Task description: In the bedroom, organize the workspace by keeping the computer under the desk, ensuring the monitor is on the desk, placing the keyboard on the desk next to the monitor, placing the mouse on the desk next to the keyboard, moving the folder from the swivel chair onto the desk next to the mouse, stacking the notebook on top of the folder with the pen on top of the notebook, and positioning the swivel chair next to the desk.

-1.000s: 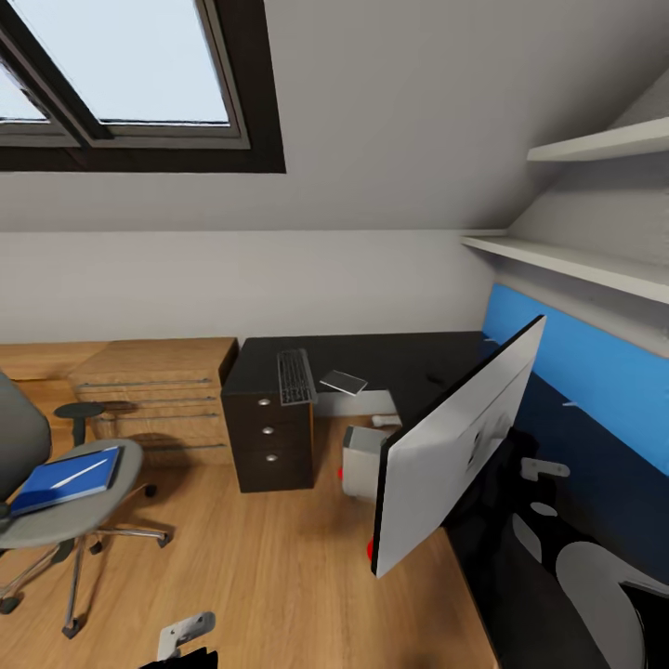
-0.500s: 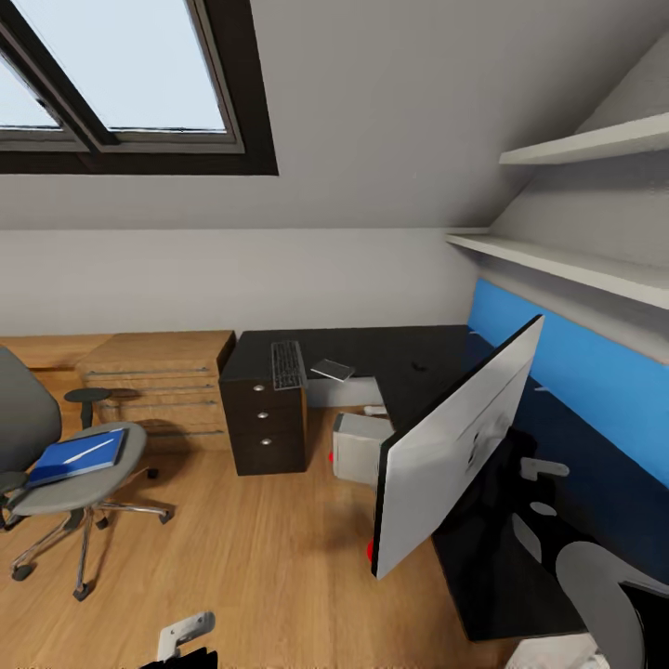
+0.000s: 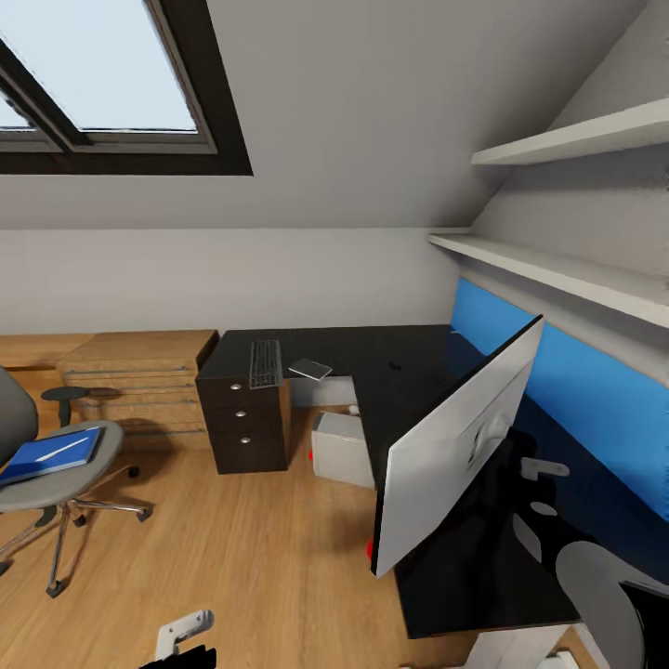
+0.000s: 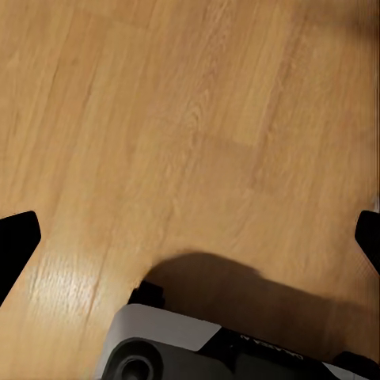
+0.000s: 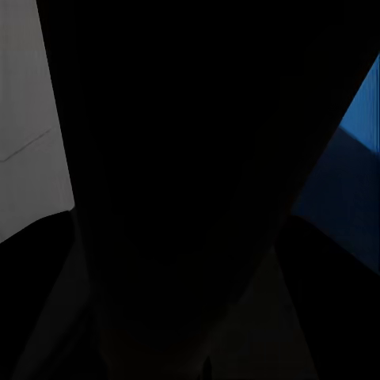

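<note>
Attic bedroom with wood floor (image 3: 251, 548): my right claw holds the monitor (image 3: 455, 446) tilted above the desk (image 3: 409, 372), its grip hidden, so I cannot tell its spread. Keyboard (image 3: 265, 363) lies on the dark drawer unit (image 3: 243, 423), computer (image 3: 342, 449) under the desk. Swivel chair (image 3: 56, 465) carries the blue folder (image 3: 51, 452). My left claw (image 4: 190, 237) hangs spread over the floor.

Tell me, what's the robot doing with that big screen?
The robot seems to be carrying the monitor, tilted over the black desk; the grip itself is hidden. The keyboard lies on the desk's far end. A blue folder with a white pen on it sits on the chair.
</note>
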Tool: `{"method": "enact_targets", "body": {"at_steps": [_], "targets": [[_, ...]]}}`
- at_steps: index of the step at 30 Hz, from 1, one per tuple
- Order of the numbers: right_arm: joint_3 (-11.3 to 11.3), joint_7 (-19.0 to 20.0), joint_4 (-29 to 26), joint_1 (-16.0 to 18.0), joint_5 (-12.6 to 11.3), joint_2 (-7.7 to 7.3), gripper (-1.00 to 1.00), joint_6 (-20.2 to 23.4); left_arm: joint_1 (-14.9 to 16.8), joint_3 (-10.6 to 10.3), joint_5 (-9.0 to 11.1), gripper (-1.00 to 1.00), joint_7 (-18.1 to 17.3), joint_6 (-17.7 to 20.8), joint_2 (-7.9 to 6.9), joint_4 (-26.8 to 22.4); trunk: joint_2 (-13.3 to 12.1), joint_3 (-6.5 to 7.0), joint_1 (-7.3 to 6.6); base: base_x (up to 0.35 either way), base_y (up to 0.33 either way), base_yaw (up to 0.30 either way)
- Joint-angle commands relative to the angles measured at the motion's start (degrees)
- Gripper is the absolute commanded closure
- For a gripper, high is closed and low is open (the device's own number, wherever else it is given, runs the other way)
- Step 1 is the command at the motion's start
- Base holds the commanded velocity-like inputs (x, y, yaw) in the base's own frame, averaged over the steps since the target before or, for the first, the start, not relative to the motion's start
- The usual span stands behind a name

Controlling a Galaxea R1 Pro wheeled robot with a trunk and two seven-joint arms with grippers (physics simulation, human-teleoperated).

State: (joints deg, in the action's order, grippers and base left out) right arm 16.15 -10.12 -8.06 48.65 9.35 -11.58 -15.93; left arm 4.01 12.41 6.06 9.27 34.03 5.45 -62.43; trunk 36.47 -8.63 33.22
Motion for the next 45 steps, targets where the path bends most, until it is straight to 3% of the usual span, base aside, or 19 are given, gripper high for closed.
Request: {"method": "enact_targets", "body": {"at_steps": [1,10,26,45], "targets": [[-0.2,-0.3,0.2,0.0,-0.1,-0.03,1.0,-0.3,0.0,0.1,0.6,-1.0,0.4,-0.2,0.03,-0.1,0.1,-0.11,0.02,0.0,-0.346,0.0],[-0.2,-0.3,0.2,0.0,-0.1,-0.02,1.0,-0.3,0.0,0.1,0.6,-1.0,0.3,-1.7,-0.06,0.3,0.1,-0.11,0.02,0.0,-0.284,0.0],[-0.2,-0.3,0.2,0.0,-0.1,0.0,1.0,-0.4,0.0,0.2,0.6,-1.0,0.4,-1.7,-0.09,0.3,0.1,-0.11,0.02,0.003,-0.021,0.0],[-0.2,-0.3,0.2,0.0,-0.1,-0.02,1.0,-0.4,0.0,0.2,0.6,-1.0,0.4,-1.9,-0.03,0.3,0.1,-0.11,0.02,0.197,-0.136,0.0]]}}
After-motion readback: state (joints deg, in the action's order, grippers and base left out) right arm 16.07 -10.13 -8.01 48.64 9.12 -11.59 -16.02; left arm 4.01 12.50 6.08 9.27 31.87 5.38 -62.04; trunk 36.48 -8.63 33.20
